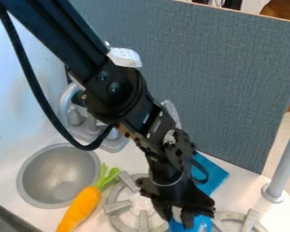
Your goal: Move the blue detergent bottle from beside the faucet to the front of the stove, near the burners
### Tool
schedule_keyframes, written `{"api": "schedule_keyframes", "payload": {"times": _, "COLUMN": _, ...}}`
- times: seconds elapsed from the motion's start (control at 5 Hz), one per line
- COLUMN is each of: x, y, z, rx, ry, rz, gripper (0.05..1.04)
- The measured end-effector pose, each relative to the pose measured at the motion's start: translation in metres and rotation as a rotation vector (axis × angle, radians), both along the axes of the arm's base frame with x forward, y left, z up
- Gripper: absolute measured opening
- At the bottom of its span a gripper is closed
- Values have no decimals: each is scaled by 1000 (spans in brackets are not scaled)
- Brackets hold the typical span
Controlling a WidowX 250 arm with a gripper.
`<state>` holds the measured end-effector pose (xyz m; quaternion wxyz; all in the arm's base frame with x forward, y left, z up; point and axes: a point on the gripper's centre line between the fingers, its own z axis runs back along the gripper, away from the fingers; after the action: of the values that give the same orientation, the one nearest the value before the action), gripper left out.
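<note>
Well, one tool (177,218) is hanging low over the table (235,195), and whether it is clenched or released I cannot tell. Blue material (213,176) is showing in two patches, one behind the tool and one directly beneath it; whether they are joined is hidden. Two stove burners (111,197) are sitting on the table, one on each side of the tool in the view. One orange carrot (81,209) with green leaves is lying between one round sink (56,176) and the nearer burner, while one faucet (65,105) is standing behind the sink
</note>
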<state>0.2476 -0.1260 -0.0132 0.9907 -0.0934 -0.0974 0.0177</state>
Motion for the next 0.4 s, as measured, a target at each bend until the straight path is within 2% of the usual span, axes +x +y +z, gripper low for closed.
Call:
{"api": "schedule_keyframes", "payload": {"times": 0.2, "x": -9, "y": 3, "z": 2, "rx": -8, "ry": 32, "rz": 2, "gripper": 485}}
{"api": "schedule_keyframes", "payload": {"times": 0.4, "x": -11, "y": 9, "z": 8, "rx": -14, "ry": 39, "rz": 30, "gripper": 485}}
